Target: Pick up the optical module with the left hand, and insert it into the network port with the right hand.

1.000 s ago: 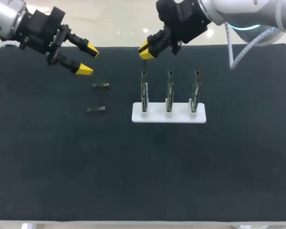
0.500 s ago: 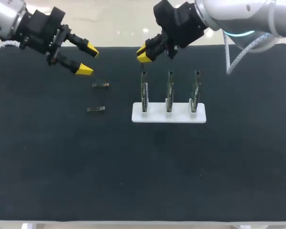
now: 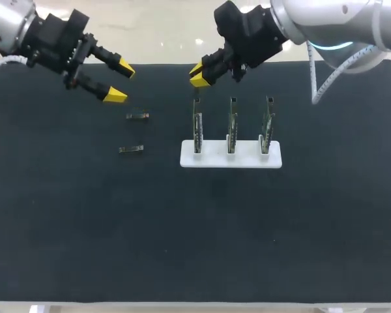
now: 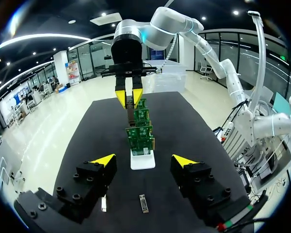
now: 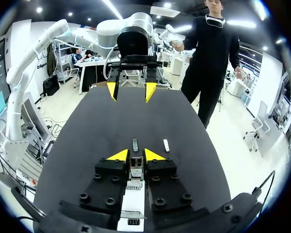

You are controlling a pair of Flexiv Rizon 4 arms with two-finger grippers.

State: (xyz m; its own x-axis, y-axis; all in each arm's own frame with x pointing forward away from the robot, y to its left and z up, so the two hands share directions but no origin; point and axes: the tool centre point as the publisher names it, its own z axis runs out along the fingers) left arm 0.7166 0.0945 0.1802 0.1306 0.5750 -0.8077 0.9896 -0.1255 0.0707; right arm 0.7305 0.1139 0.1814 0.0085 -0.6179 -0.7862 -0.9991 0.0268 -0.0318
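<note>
Right pincer nearly closed, apparently gripping slim silver optical module. Held near far edge of black tabletop, just above leftmost green circuit board on white stand.

Judged: module already in right pincer, pickup done; insertion into network port left.

Left pincer wide open, empty, over far-left corner. Loose metal module and second loose module lie near it.

Port hidden behind right pincer; contact between module and port unclear.
</note>
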